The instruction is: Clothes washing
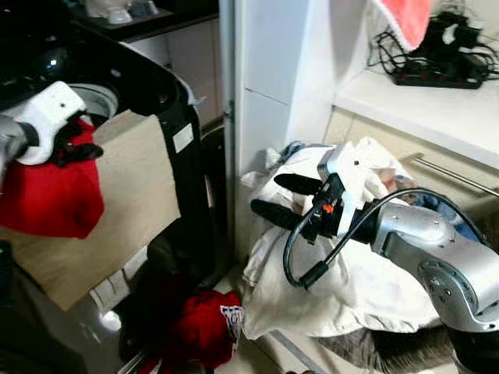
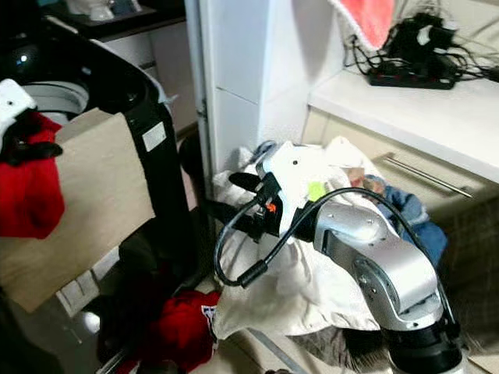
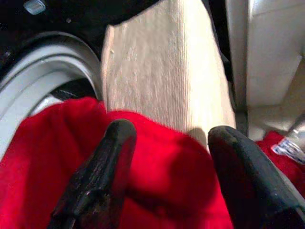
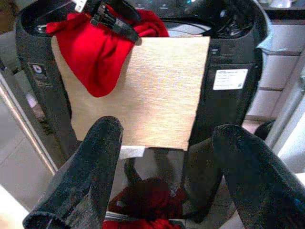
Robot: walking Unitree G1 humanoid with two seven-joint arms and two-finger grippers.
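You have a bright red garment (image 1: 48,195) against a plain beige cloth (image 1: 117,202) with a fine ribbed weave, draped over the black washing machine (image 1: 175,101). More red clothing (image 1: 204,327) with a white printed patch lies below. The laundry pile (image 1: 343,273) is mostly white, with blue denim (image 2: 409,214) and a salmon-pink towel (image 1: 407,19) above.

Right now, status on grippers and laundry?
Left gripper open over red garment at black washer rim. Right gripper open, empty. Beige cloth draped over the rim.

Red garment (image 1: 48,195) hangs over the black washer's (image 1: 168,101) rim.
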